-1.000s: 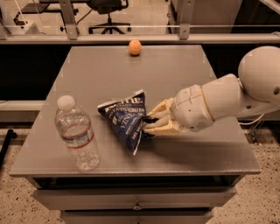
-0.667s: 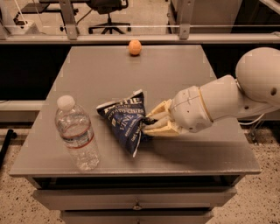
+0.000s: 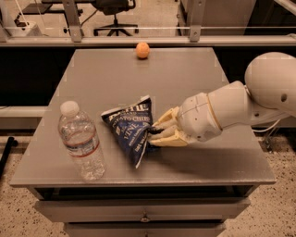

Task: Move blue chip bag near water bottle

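Camera view, looking down over flat grey rectangular table (image 3: pixel 185 83). Lit from above, with soft shadows toward the front edge.

Near front of table, left of centre: small crinkly dark navy blue chip bag (image 3: pixel 132 132), white lettering, "VINE" legible, pale sealed edges. Lying on its side, wide sealed end toward the back, narrow tip pointing toward the table's front edge. Cannot tell whether that tip touches the surface.

Just beside the bag, on its left: clear ribbed plastic water bottle (image 3: pixel 82 143). Upright, near the front left corner. Round white cap (image 3: pixel 69 108) on top, thin white-and-red label band (image 3: pixel 83 147) around the middle. Narrow gap between bottle and bag; contact not apparent.

Right of the bag: cream-coloured two-finger gripper (image 3: pixel 155 132), low over the table, pointing left. Jaws opening, releasing the right-hand edge of the blue chip bag. Behind it, bulky white rounded arm (image 3: pixel 222 111), reaching in from the right edge of frame.

Far end of table, well apart from everything else: small round orange ball (image 3: pixel 142 50), resting near the back edge.

Below table top: grey drawer front (image 3: pixel 143 210). Beyond the table: black office chair (image 3: pixel 113 9) on a pale floor, partly cut off at top of frame.
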